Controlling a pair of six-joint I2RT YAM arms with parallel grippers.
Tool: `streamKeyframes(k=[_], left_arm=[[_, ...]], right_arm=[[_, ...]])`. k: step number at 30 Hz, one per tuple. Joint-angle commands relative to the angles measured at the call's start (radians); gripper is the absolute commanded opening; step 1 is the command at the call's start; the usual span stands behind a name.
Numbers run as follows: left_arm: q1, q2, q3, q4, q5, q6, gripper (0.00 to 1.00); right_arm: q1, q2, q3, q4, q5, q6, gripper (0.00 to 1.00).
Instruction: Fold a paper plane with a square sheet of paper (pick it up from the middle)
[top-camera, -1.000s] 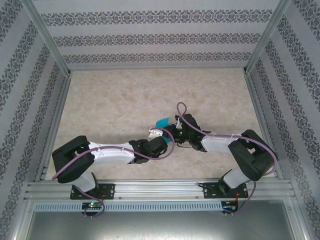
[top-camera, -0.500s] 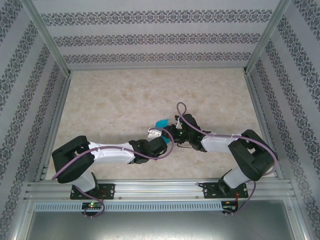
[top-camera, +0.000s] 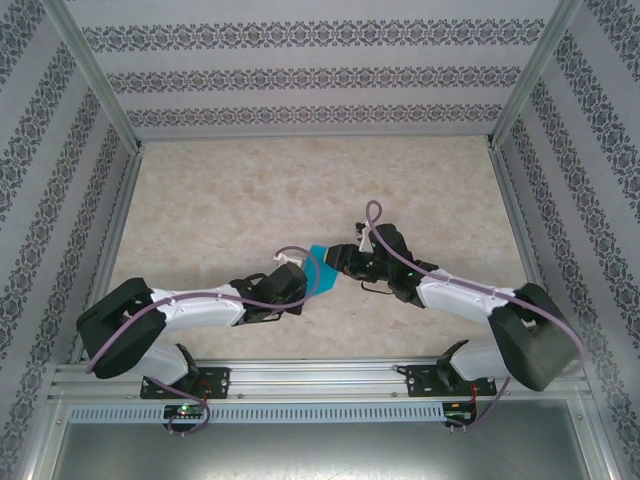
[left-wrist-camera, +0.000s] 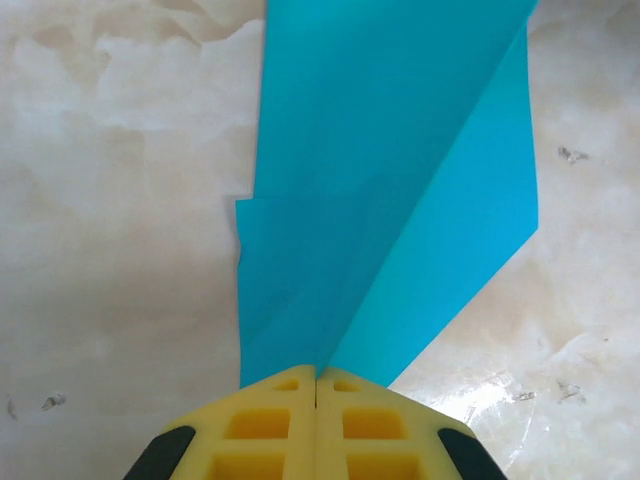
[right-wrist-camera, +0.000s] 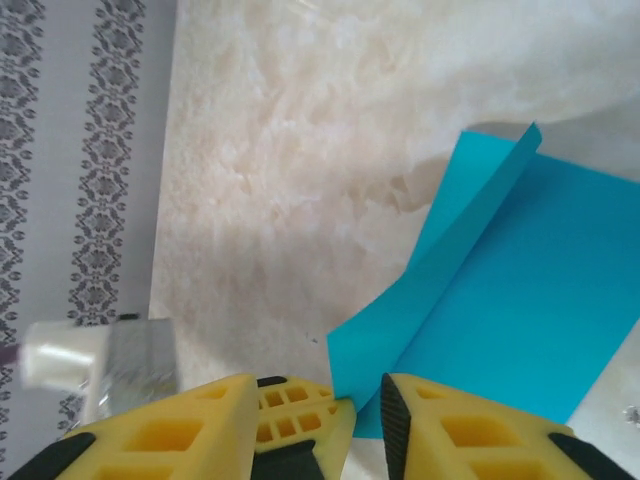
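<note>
Top external view: at the lower edge the two arms rise from the aluminium rail (top-camera: 320, 375) and bend inward. They meet just below the middle of the frame, where the teal paper (top-camera: 322, 272) sits between them, the left gripper (top-camera: 308, 279) on its left side and the right gripper (top-camera: 340, 267) on its right. Beyond them the beige marbled table (top-camera: 250, 180) runs up to the patterned back wall (top-camera: 320, 80). In the left wrist view, the left gripper's yellow fingers (left-wrist-camera: 260, 430) at the bottom edge are pressed together, clamping the near tip of the paper — it fans upward in layered flaps with a crease up the middle. In the right wrist view, the right gripper's yellow fingers (right-wrist-camera: 450, 430) stand apart at the bottom, released, with a corner of the paper in the gap between them — the paper spreads toward the right edge, one flap raised along its upper-left side.
</note>
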Motion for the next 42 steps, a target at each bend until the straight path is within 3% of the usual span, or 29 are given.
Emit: streamKeyframes(k=[1,13,26,42], left_arm=[[0.049,-0.029,-0.050,0.131,0.152,-0.035,0.00],[0.138,-0.037,-0.121,0.275,0.321,-0.082,0.00],[0.203,0.073,-0.106,0.364,0.496,-0.107,0.00],[0.267,0.068,-0.120,0.405,0.591,-0.115,0.00]], right_arm=[[-0.007,-0.066,-0.006,-0.108,0.073,-0.094,0.42],[-0.006,-0.030,0.003,-0.116,0.043,-0.122,0.44],[0.044,0.083,0.042,-0.098,0.019,-0.129,0.40],[0.046,0.104,0.055,-0.098,0.024,-0.139,0.36]])
